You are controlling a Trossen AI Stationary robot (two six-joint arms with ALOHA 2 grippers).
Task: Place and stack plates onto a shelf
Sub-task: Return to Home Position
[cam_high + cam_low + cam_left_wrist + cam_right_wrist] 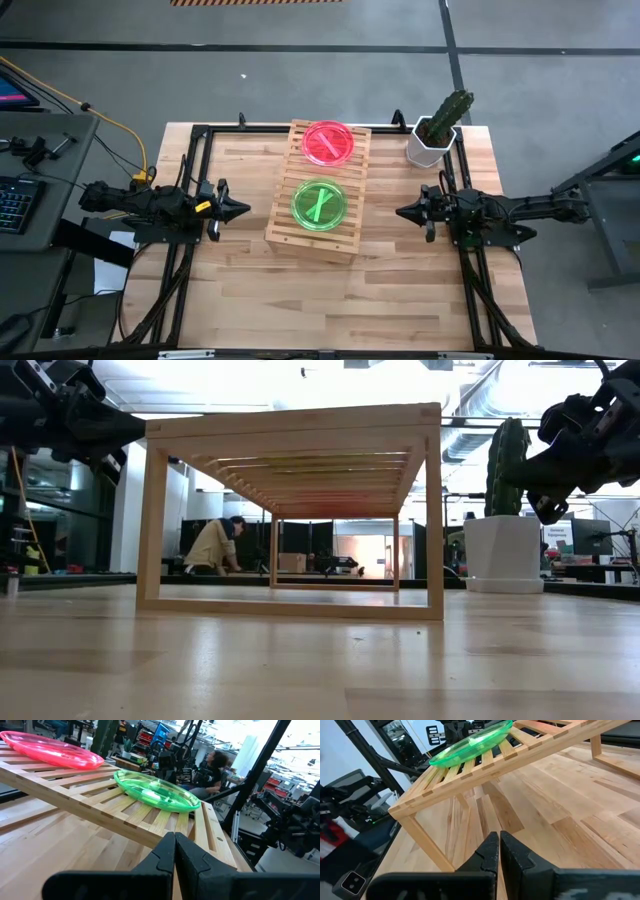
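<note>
A pale slatted wooden shelf (pixel 318 190) stands on its legs in the middle of the table. On its slats rest a green plate stack (pixel 319 204) at the near end and a pink-red plate stack (pixel 328 142) at the far end; how many plates lie in each I cannot tell. In the left wrist view the green plate (pixel 156 791) and the pink one (pixel 50 750) both show; in the right wrist view only the green one (pixel 470 742). My left gripper (pixel 243 210) hovers shut left of the shelf. My right gripper (pixel 400 212) hovers shut right of it. Neither holds anything.
A white pot with a cactus (pixel 437 132) stands at the table's far right corner, close behind my right arm. Black frame rails (pixel 180 260) run along the table's left and right sides. Bare tabletop lies near of the shelf (pixel 330 300). A person (pixel 215 545) is in the room behind.
</note>
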